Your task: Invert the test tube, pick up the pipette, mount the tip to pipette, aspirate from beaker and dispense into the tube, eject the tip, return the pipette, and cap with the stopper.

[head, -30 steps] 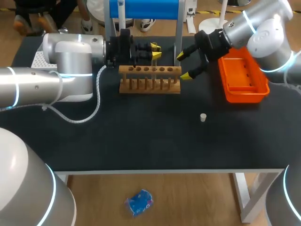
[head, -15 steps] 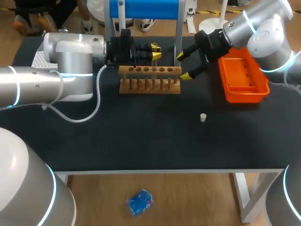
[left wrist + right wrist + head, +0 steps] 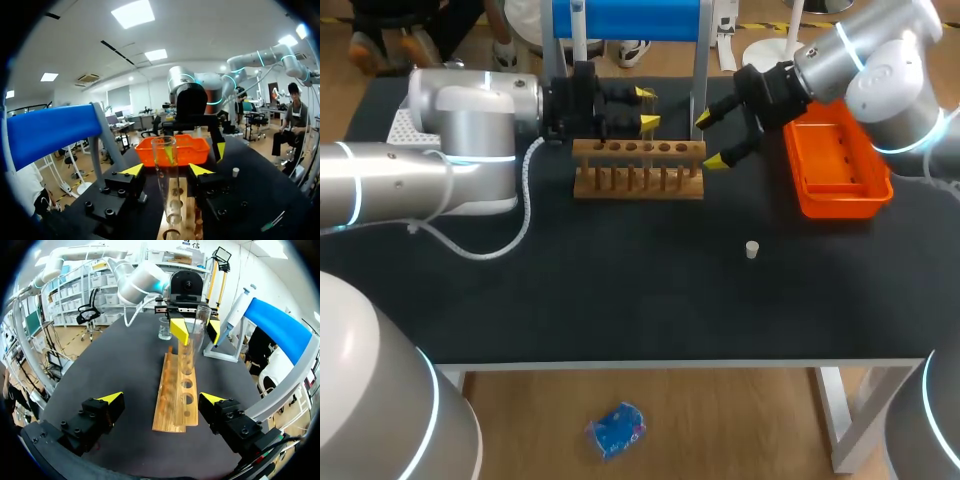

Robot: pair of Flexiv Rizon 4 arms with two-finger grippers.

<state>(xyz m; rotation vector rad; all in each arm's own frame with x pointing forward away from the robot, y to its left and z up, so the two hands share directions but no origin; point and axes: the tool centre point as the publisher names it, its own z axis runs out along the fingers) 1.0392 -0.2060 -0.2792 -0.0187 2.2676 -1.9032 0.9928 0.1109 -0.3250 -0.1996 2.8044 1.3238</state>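
- The white stopper (image 3: 751, 249) lay nearest on the bench, apparently kept free for capping last.
- The test tube (image 3: 165, 150) stood mouth-up in the wooden rack (image 3: 638, 190), ready for filling.
- The left hand (image 3: 167, 170) straddled it, fingers apart with gaps showing.
- The right hand (image 3: 710, 139) hung spread wide beside the rack.
- Farthest, the pipette (image 3: 239, 307) waited on its stand.
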